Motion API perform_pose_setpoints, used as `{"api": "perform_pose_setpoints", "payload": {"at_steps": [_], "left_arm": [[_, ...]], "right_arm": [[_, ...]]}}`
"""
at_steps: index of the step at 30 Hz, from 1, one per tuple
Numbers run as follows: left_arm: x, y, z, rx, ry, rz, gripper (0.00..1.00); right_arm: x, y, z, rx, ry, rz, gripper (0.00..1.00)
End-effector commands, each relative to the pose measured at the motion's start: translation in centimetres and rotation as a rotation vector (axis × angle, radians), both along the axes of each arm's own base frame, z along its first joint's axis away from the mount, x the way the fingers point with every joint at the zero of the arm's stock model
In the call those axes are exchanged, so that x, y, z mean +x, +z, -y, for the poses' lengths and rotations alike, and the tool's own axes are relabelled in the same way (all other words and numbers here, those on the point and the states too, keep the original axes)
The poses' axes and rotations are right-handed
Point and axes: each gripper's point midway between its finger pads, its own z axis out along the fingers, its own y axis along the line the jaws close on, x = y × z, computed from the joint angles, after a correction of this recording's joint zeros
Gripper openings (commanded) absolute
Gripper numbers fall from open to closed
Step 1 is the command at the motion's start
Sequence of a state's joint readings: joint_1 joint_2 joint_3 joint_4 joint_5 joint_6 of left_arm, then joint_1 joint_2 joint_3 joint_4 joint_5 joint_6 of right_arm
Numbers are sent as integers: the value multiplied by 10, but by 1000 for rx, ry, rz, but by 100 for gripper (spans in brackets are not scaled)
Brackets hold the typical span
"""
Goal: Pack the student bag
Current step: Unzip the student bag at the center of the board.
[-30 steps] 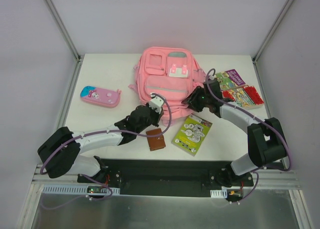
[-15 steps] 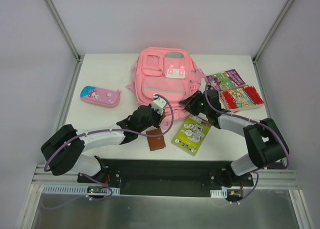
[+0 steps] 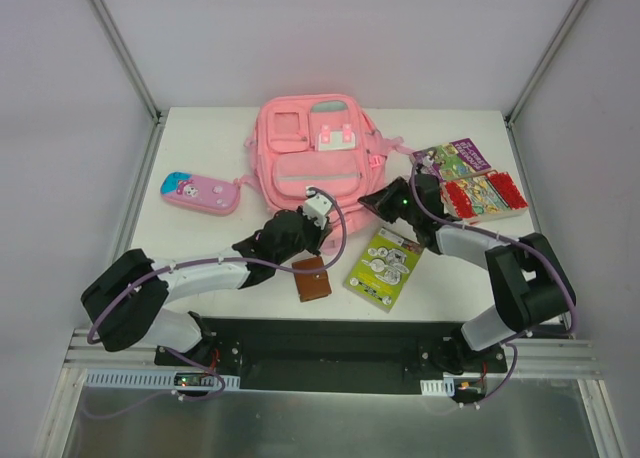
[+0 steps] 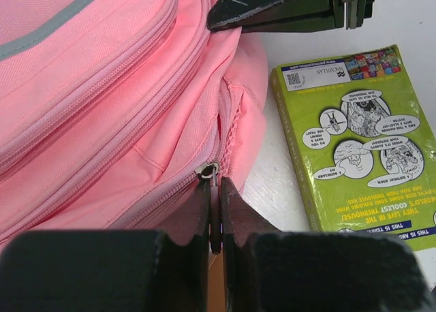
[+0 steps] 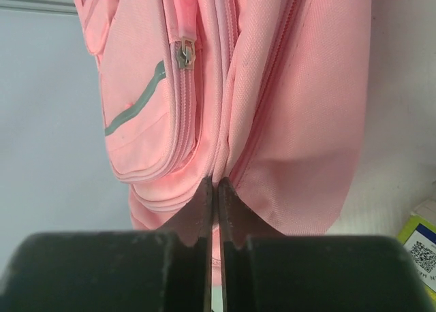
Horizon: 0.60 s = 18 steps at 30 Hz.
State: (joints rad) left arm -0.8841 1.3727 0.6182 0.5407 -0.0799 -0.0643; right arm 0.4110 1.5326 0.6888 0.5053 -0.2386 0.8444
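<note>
Lying flat toward the far middle of the table [image 3: 200,248], the student bag [image 3: 315,158] looks soft, floppy and light while unfilled. Its cloth will likely bunch and slide rather than keep shape, so the zipper pull [image 4: 210,170] and the stitched seams seem the soundest places to take hold. At the bag's near edge, just beside a green book [image 4: 361,135], the left pincer [image 4: 214,210] is pressed together on that zipper pull. The right pincer [image 5: 216,203] is pressed together too, its tips nipping a fold of cloth along a side seam.
</note>
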Motion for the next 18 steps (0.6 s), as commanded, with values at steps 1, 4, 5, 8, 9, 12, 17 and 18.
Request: {"api": "perform_pose_setpoints", "payload": {"at_steps": [1, 4, 5, 8, 9, 12, 17, 18], "left_arm": [[-2, 40, 8, -93, -21, 92, 0], [4, 35, -8, -57, 53, 109, 0], [5, 31, -13, -40, 69, 107, 0], [6, 18, -27, 6, 121, 100, 0], [7, 17, -30, 14, 133, 102, 0], [9, 6, -41, 45, 178, 94, 0], [19, -5, -65, 92, 270, 78, 0], [21, -5, -69, 95, 284, 75, 0]], "right_arm": [[27, 75, 4, 72, -3, 196, 1], [38, 88, 30, 21, -50, 216, 1], [38, 85, 37, -1, -55, 193, 1], [52, 92, 57, -28, -70, 185, 1], [58, 93, 66, -34, -84, 179, 1], [68, 92, 73, -40, -70, 161, 1], [80, 81, 82, -61, -71, 122, 1], [82, 81, 84, -63, -73, 117, 1]]}}
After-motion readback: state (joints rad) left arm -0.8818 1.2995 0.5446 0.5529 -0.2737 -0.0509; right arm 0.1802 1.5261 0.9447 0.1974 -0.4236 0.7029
